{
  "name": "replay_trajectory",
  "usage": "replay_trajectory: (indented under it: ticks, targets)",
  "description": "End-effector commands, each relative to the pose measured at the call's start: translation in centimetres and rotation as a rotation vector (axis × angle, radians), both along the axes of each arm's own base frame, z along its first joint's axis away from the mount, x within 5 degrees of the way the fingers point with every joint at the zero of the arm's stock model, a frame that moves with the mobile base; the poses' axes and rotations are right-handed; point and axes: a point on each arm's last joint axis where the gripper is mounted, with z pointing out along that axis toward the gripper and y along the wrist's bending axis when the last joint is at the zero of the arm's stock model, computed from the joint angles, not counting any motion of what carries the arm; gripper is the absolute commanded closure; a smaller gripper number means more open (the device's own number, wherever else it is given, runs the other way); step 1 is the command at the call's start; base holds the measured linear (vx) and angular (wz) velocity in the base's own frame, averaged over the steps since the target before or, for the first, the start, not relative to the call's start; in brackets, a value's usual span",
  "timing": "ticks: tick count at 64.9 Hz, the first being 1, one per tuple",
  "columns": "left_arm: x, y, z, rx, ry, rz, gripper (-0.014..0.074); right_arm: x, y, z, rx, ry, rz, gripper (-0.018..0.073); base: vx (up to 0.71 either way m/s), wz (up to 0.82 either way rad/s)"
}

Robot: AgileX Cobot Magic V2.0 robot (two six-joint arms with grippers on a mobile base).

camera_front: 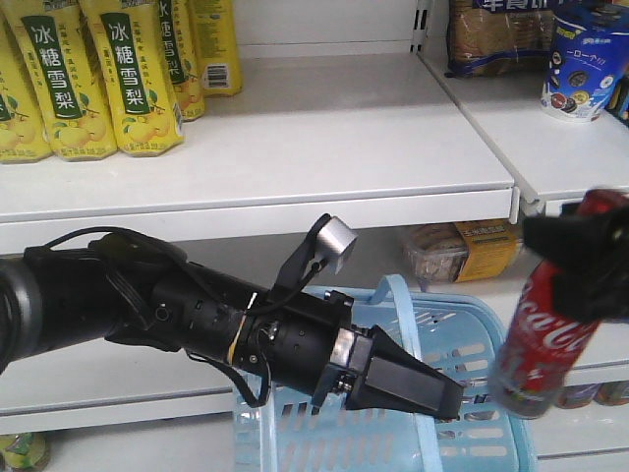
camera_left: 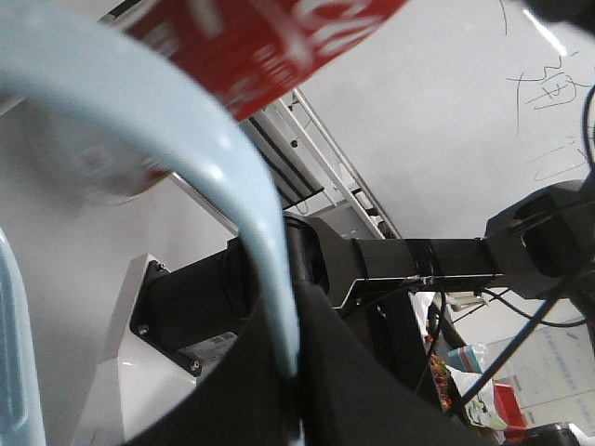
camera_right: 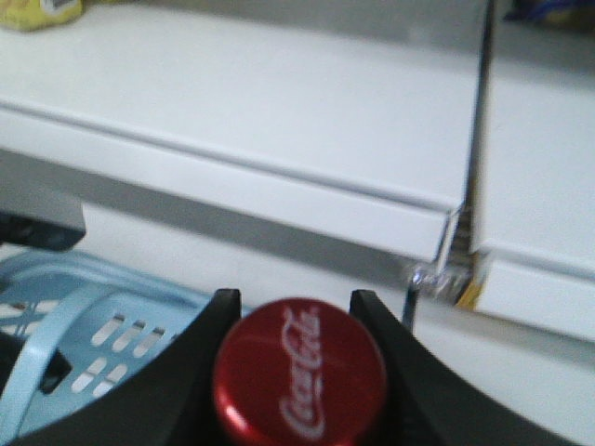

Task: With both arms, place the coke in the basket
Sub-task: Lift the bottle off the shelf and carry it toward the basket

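While the left gripper [camera_front: 444, 401] is clamped on one swing handle [camera_front: 400, 305] of the light-blue basket [camera_front: 295, 433], the Coca-Cola bottle [camera_front: 545, 339] is not yet inside that basket. The right gripper [camera_front: 580, 251] holds the bottle at the neck, its jaws drawn narrow just under the red cap [camera_right: 299, 372]. The bottle hangs tilted at the basket's right rim. Whether it is over the opening or outside cannot be told. Achieved: basket secured, bottle in hand. Outstanding, in my judgement: carry it over the opening, lower, release.

Basket [camera_front: 454, 324] base cut off below; coke [camera_left: 270, 46] blurred, cropped in left-wrist view.
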Motion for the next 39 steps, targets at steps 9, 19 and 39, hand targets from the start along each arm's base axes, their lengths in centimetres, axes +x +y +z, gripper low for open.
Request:
replay_trajectory:
  ticks: [9, 19, 39]
  targets:
    - [-1.8, 0.5, 3.9, -0.198, 0.017, -0.138, 0.0601, 1.6, 0.7, -3.5, 0.124, -0.087, -0.019, 0.0564, 0.0, 0.0]
    - [-1.8, 0.5, 3.9, -0.198, 0.017, -0.138, 0.0601, 2.2, 1.1, -5.9, 0.133, -0.02, -0.007, 0.0564, 0.0, 0.0]
    - [-1.8, 0.5, 3.9, -0.198, 0.017, -0.138, 0.0601, 4.2, 2.0, -8.7, 0.079, 0.089, 0.034, 0.0562, 0.0, 0.0]
